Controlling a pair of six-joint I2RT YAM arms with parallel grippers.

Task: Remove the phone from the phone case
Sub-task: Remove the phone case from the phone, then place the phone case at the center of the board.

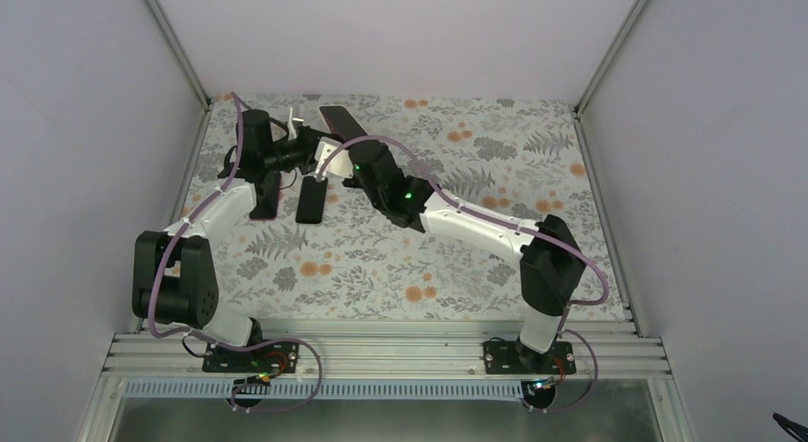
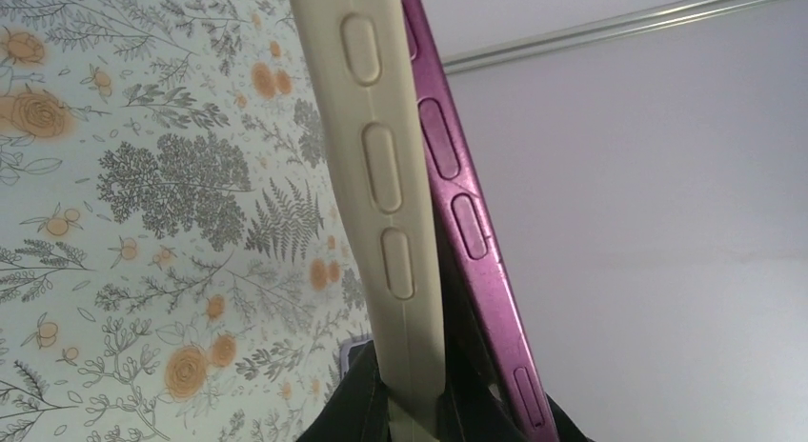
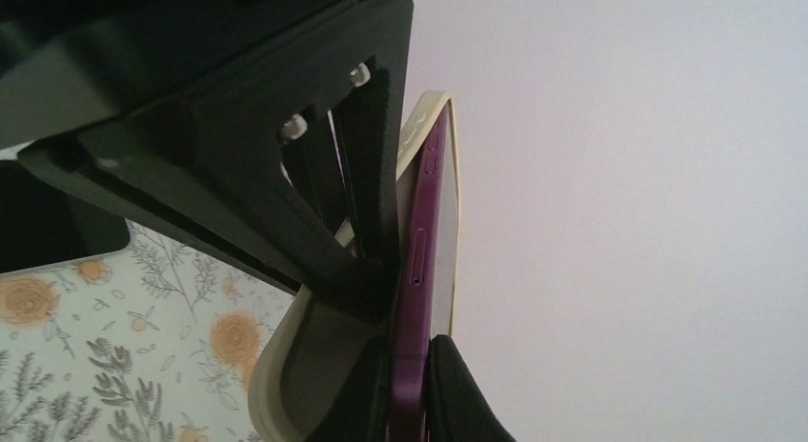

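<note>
Above the back left of the table, the purple phone and its cream phone case are held between both arms. My left gripper is shut on the case's cream edge, and the phone's purple side runs just right of it. My right gripper is shut on the phone's purple edge. The case curls away from the phone at the near corner but still lies along it higher up. In the top view the left gripper and the right gripper meet nose to nose.
Two dark slabs lie flat on the floral tablecloth below the grippers. White walls close in the sides and back. A metal rail runs along the near edge by the arm bases.
</note>
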